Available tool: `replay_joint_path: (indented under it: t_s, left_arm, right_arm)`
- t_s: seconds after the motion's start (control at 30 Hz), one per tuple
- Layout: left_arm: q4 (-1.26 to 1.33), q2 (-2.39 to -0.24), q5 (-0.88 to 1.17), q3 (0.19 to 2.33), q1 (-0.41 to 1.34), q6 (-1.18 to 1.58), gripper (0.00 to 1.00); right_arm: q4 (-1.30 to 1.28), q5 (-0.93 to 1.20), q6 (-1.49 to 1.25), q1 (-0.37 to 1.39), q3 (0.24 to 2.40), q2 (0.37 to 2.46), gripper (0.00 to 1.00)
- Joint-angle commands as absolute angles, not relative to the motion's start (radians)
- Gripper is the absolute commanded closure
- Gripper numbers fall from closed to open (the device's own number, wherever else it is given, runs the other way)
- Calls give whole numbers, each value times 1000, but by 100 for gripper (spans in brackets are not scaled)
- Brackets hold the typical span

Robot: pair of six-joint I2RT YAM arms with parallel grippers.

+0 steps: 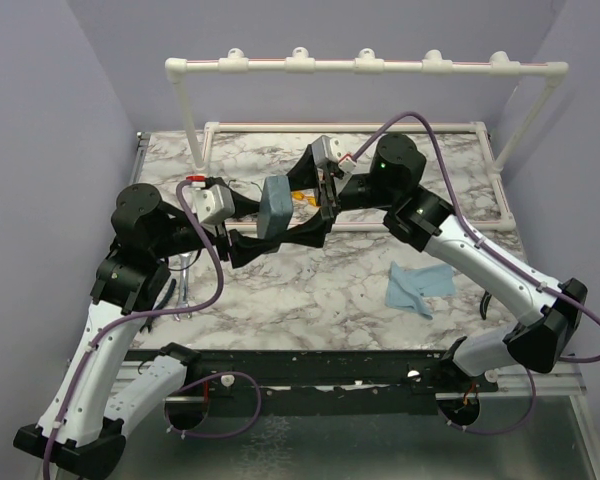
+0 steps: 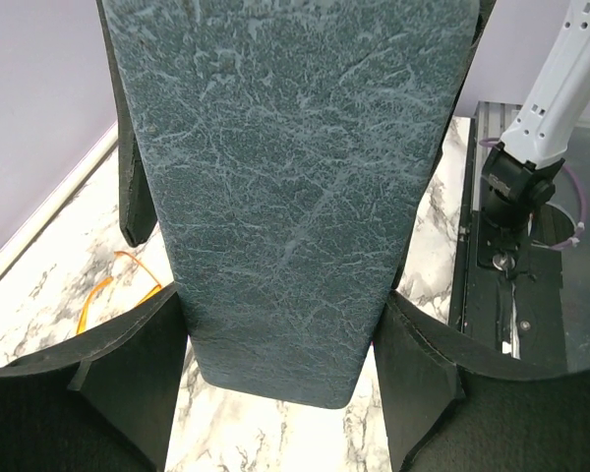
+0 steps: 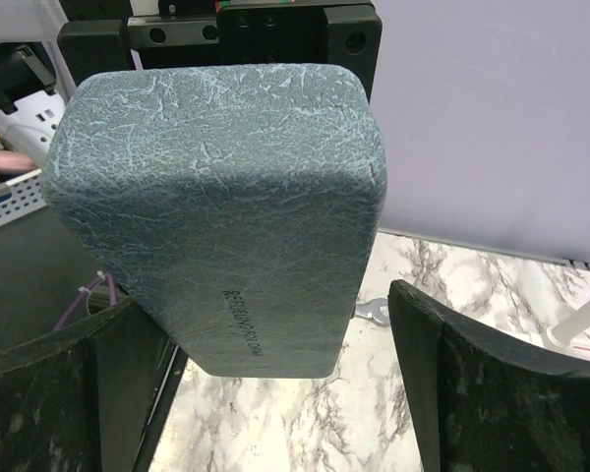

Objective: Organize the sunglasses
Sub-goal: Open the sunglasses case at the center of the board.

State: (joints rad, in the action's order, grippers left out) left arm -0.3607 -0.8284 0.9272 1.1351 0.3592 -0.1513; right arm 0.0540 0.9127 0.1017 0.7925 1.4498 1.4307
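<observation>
A grey-blue rectangular case (image 1: 277, 203) hangs in the air above the table's middle, between both grippers. My left gripper (image 1: 270, 226) is shut on it; in the left wrist view both fingers press the sides of the case (image 2: 295, 177). My right gripper (image 1: 300, 195) is open around the case's other end (image 3: 226, 197), and a gap shows beside its right finger (image 3: 442, 383). Under the case, the yellow-orange sunglasses (image 2: 108, 287) lie on the marble, showing as an orange fleck (image 1: 302, 197) in the top view. The dark wire pair cannot be made out.
A crumpled blue cloth (image 1: 420, 287) lies on the right of the marble table (image 1: 310, 290). A white pipe frame (image 1: 365, 65) stands along the back and right. A small wrench (image 3: 374, 312) rests on the left of the table.
</observation>
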Motion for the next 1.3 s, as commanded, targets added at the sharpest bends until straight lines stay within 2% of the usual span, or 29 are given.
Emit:
replay_joint_path:
  t_s: [0.0, 0.2, 0.8, 1.27]
  left_arm:
    - [-344, -811, 1012, 1161, 365, -136, 100]
    - [-341, -817, 1049, 1168, 365, -113, 100]
    - [-231, -815, 1058, 1174, 365, 30, 100]
    - [-221, -800, 1043, 1172, 365, 44, 100]
  right_arm:
    - [100, 787, 106, 759, 1416, 1430, 12]
    - [106, 790, 97, 699, 1381, 1427, 12]
    - [65, 767, 152, 674, 1364, 1420, 11]
    - [124, 698, 22, 589, 1347, 1433, 14]
